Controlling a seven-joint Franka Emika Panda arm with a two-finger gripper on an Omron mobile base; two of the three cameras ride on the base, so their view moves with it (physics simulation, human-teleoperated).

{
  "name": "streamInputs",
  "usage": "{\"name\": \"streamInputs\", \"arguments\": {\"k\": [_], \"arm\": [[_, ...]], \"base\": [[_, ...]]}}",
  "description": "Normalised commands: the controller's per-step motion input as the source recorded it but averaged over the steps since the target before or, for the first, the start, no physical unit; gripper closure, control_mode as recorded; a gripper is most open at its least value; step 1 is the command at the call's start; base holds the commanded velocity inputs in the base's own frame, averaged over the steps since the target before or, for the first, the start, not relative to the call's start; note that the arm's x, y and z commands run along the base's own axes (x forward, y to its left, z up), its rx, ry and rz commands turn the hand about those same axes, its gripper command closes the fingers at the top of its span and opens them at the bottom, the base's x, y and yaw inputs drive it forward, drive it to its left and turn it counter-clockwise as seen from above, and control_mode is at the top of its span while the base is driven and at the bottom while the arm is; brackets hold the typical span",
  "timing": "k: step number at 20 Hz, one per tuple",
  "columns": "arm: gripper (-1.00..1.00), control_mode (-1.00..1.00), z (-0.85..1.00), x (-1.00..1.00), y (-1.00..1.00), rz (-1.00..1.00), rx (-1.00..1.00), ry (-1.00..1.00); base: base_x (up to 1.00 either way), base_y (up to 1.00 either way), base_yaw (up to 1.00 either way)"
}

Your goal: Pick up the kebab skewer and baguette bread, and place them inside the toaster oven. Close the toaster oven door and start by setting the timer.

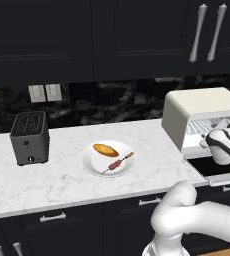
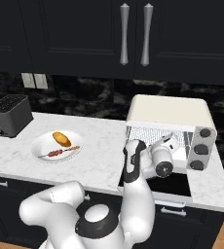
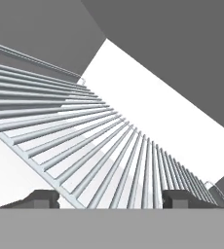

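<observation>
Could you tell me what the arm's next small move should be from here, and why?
Probably keep the gripper at the toaster oven and go on working at the wire rack. Its fingers stand apart at the wire rack with nothing between them, the toaster oven door is already down, and both the kebab skewer and the baguette lie on the plate.

White Franka arm with dark joints (image 2: pixel 133 194) rose from the base, elbow bent, forearm angled up toward 1 o'clock in the right base view. Wrist rolled hard, so the hand view sat tilted. Two-finger gripper (image 3: pixel 113 198) was spread wide, dark fingertips (image 3: pixel 182 198) at 5 and 7 o'clock, nothing between them.
</observation>
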Motion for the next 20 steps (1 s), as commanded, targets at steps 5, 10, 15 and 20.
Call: {"name": "streamInputs", "arguments": {"k": [5, 10, 15, 20], "arm": [[1.00, -1.00, 0.03, -0.01, -0.07, 0.00, 0.01, 0.03], [1.00, -1.00, 0.00, -0.29, -0.18, 0.00, 0.05, 0.09], [1.00, -1.00, 0.00, -0.50, 0.00, 0.00, 0.07, 0.14], [1.00, -1.00, 0.00, -0.76, 0.00, 0.00, 0.11, 0.11]], "base": [[0.00, 0.00, 0.00], [0.00, 0.00, 0.00], [0.00, 0.00, 0.00], [0.00, 0.00, 0.00]]}}
